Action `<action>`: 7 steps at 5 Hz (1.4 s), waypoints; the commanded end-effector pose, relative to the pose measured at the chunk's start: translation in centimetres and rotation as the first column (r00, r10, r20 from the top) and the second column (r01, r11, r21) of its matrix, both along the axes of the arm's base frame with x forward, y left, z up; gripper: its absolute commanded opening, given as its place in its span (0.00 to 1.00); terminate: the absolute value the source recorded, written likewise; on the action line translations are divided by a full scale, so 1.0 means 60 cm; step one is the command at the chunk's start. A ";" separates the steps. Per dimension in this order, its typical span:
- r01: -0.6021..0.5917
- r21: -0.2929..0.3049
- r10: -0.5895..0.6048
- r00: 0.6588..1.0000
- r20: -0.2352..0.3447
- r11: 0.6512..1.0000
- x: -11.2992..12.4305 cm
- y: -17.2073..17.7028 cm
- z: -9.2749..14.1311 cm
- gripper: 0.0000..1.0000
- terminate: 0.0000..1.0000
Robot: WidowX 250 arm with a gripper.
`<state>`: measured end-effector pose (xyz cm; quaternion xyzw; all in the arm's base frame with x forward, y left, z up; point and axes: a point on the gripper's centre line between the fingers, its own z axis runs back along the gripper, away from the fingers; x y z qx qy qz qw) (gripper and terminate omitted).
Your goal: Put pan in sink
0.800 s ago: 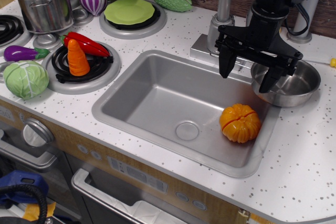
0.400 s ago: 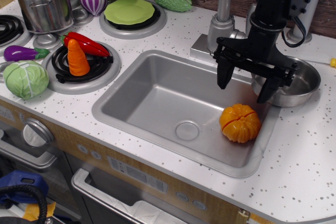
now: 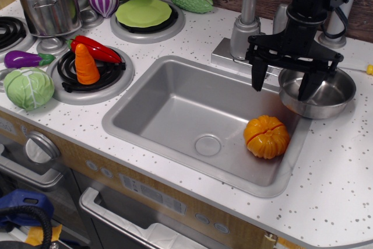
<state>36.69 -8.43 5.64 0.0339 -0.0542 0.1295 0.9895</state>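
Note:
The pan (image 3: 324, 96), a shallow shiny steel bowl, sits on the white counter at the sink's right rim. The grey sink (image 3: 175, 109) holds an orange pumpkin toy (image 3: 267, 137) at its right side, near the round drain (image 3: 208, 144). My black gripper (image 3: 281, 84) hangs open above the sink's right rear corner. Its right finger (image 3: 307, 84) is over the pan's left rim and its left finger (image 3: 257, 77) is over the basin. It holds nothing.
A grey faucet (image 3: 246, 16) stands behind the sink, close to my arm. On the stove at left are a steel pot (image 3: 49, 9), carrot (image 3: 86, 65), red pepper (image 3: 96, 48), cabbage (image 3: 27, 87), eggplant (image 3: 26, 59), green plate (image 3: 143, 12) and onion (image 3: 104, 2).
My gripper has shifted right and turned level, rising slightly, so its right finger is now over the pan's left rim. The pan and pumpkin have not moved.

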 end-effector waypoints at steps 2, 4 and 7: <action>-0.083 -0.028 0.086 0.990 0.112 0.996 0.045 0.025 0.004 1.00 0.00; -0.096 -0.034 0.100 0.983 0.152 0.995 0.055 0.036 -0.030 1.00 0.00; -0.076 -0.083 0.089 0.982 0.164 0.994 0.051 0.038 -0.074 0.00 0.00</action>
